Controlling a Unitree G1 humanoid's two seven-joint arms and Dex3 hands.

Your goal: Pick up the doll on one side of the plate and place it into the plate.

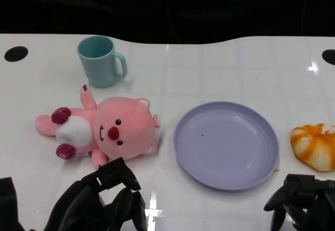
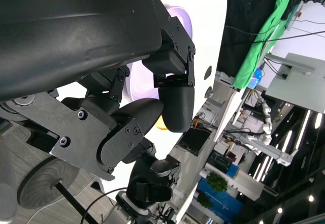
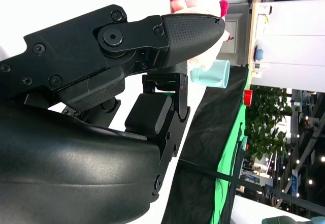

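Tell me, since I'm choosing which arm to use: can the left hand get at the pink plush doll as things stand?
Probably yes. The left hand sits just in front of the pink plush doll, with only bare table between them. The teal mug stands behind the doll, out of the way.

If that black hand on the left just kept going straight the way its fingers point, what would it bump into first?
Most likely the purple plate: the left hand sits just short of the doll, fingers aimed to the right of it, toward the plate. How high the hand hangs above the table is unclear.

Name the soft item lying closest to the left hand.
The pink doll, lying just beyond the left hand, left of the purple plate. The orange-and-white item lies right of the plate.
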